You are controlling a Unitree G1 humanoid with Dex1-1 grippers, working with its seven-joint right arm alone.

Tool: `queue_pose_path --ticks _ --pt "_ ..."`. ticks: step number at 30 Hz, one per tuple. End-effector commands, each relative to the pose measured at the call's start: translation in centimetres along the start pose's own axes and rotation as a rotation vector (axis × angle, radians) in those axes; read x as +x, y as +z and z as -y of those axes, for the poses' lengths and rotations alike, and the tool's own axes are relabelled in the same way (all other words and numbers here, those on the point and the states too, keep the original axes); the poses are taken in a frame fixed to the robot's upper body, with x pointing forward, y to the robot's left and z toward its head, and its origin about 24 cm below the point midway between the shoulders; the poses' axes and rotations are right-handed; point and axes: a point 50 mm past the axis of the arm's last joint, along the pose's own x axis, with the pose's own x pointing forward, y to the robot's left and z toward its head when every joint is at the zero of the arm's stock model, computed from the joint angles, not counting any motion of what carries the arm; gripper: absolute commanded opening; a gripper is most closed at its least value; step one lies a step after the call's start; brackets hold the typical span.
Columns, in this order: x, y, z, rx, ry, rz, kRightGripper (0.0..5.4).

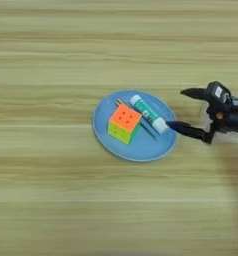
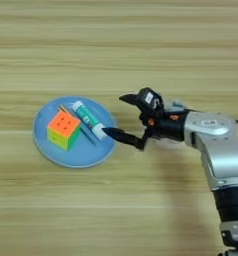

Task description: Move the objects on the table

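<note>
Plate [image 1: 134,150], frame centre: holds cube [image 1: 124,123], tube [image 1: 148,114] and pen [image 1: 147,128], apparently gathered there as a collection point. Gripper [image 2: 116,115], right of plate: fingers spread wide, holding nothing, lower fingertip [image 2: 108,132] at tube's white cap.

Inventory: one table [image 1: 51,200]; one blue plate [image 1: 103,132]; one puzzle cube [image 1: 124,123]; one white-green tube [image 1: 148,114]; one thin dark pen [image 1: 148,131]; one gripper [image 2: 114,115], two black fingers [image 2: 125,138].
</note>
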Motion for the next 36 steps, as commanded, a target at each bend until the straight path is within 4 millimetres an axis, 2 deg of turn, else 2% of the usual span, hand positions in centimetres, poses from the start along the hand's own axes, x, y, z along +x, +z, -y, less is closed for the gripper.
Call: queue_pose_path --ticks 1,8,14,24,36 --pt "-0.2 3.6 1.4 -0.175 -0.035 0.034 5.37" --pt "1.4 4.2 1.6 -0.236 0.004 -0.017 5.37" --pt "2.6 4.0 1.0 -0.268 0.058 -0.051 5.37" --pt "4.5 2.1 0.0 -0.25 0.088 -0.12 5.37" --pt "4.7 1.6 -1.2 -0.28 0.163 -0.138 5.37"
